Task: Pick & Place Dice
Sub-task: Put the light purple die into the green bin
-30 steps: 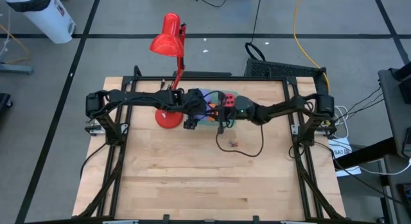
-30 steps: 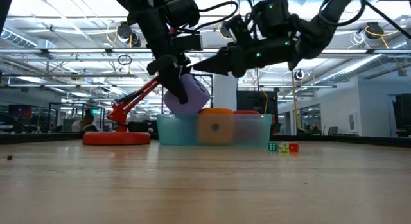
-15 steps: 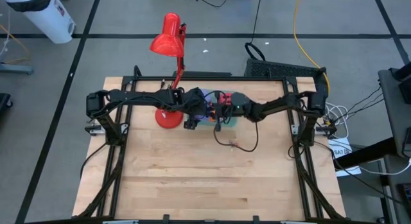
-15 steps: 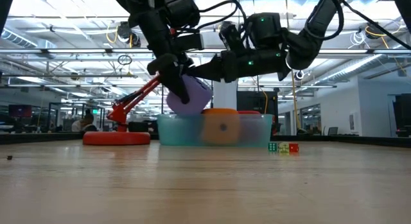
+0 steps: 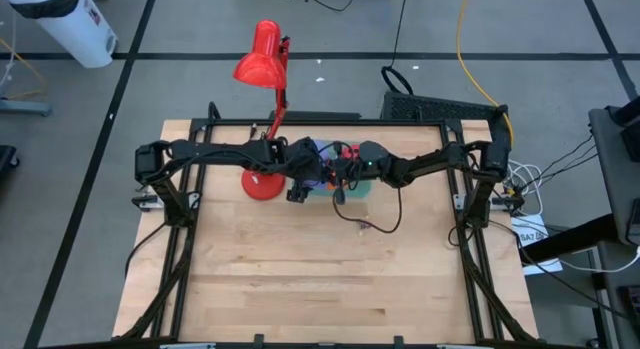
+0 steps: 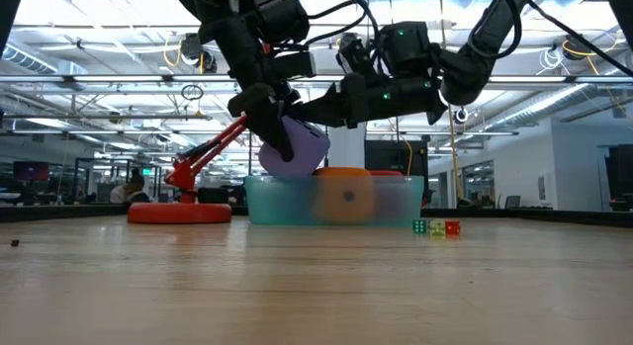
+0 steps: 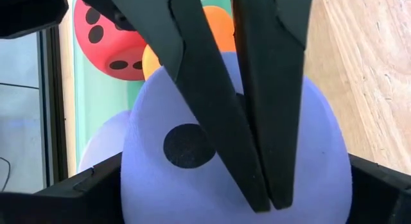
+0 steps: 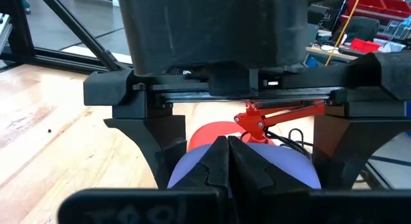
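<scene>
Lavender die (image 6: pixel 293 150) at about the same height; tilted in left gripper (image 6: pixel 269 123)

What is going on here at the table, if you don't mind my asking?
The left tool is pinching a lavender die and holding it just above a clear teal bin near the table's far edge. An orange die and a red die already sit in the bin, with a second lavender one partly hidden beneath. The right tool hangs shut right beside the held die. A red lamp stands next to the bin, and three tiny dice lie on the wood.
</scene>
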### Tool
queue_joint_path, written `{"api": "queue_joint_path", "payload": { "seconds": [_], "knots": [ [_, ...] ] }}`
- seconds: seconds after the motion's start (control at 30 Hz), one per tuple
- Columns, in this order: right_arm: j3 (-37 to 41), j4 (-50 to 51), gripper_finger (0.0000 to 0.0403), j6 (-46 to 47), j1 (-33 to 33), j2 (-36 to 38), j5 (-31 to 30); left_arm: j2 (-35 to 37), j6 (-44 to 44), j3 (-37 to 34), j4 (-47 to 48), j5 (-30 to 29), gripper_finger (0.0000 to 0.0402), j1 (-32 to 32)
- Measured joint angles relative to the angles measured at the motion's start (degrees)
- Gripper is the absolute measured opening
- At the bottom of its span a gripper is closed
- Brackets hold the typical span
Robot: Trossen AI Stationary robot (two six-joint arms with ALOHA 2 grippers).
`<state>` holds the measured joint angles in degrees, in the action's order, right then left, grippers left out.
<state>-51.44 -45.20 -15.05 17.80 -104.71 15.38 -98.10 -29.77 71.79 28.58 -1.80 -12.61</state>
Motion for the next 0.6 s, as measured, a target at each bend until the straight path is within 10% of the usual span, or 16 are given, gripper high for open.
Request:
{"api": "queue_joint_path", "payload": {
  "seconds": [0.6],
  "knots": [
    [0.09,1.61,0.0,0.88,0.07,-0.13,0.13,1.54,0.01,0.0,0.0,-1.1,0.0399,1.45]
  ]
}}
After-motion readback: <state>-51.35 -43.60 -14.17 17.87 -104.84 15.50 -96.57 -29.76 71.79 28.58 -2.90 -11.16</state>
